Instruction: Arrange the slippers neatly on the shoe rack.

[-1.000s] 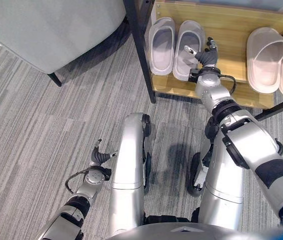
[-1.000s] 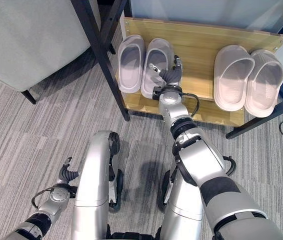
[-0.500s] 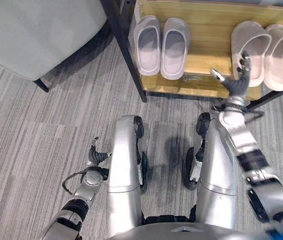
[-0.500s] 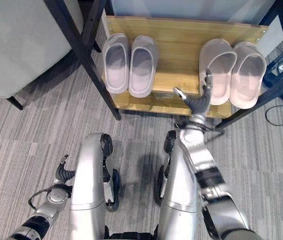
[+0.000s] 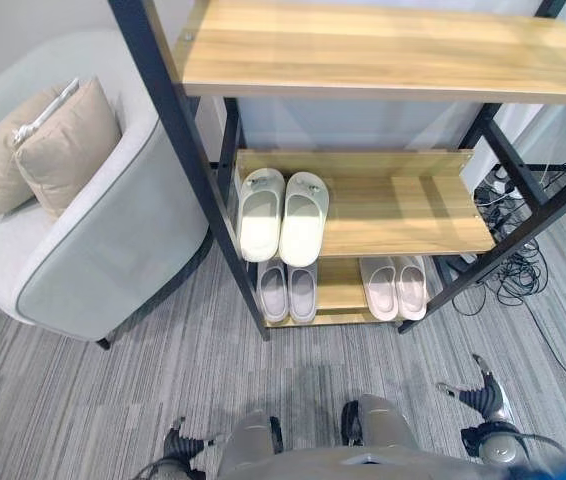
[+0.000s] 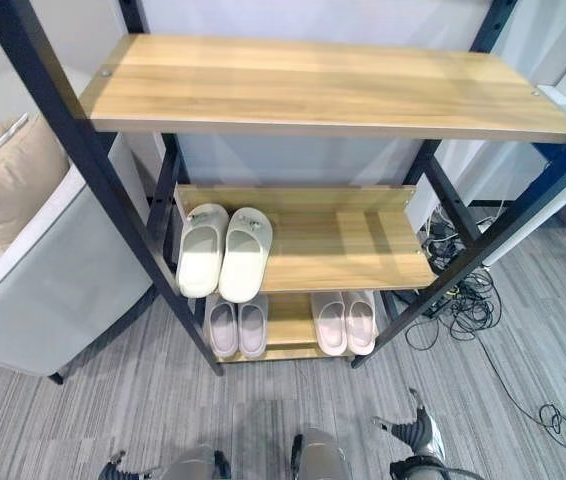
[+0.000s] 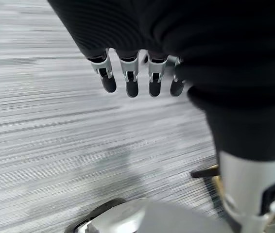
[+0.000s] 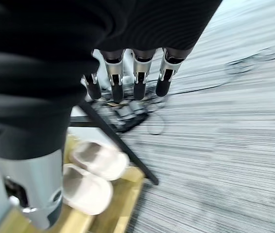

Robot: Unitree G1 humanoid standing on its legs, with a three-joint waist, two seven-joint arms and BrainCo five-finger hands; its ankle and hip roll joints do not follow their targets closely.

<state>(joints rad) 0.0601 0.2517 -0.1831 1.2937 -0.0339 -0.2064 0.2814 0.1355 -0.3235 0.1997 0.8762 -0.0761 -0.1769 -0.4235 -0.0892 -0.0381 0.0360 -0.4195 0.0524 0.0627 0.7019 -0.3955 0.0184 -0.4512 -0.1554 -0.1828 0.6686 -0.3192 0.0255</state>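
Note:
The shoe rack [image 5: 363, 50] stands ahead with three wooden shelves in a black frame. A cream pair of slippers [image 5: 283, 215] lies side by side at the left of the middle shelf [image 5: 413, 205]. On the bottom shelf a lilac pair [image 5: 288, 292] sits at the left and a pale pink pair [image 5: 394, 286] at the right. My right hand [image 5: 483, 393] hangs low over the carpet in front of the rack, its fingers [image 8: 140, 80] straight and empty. My left hand [image 5: 176, 438] hangs low at the left, its fingers [image 7: 128, 77] straight, holding nothing.
A grey armchair [image 5: 93, 250] with beige cushions [image 5: 53, 140] stands close to the rack's left side. Black cables [image 5: 523, 270] lie tangled on the floor to the right of the rack. The top shelf is bare. Grey carpet lies in front.
The camera has lifted, so more of the rack shows now. My right hand has come off the lilac slipper, passed the pink pair and risen back to my side.

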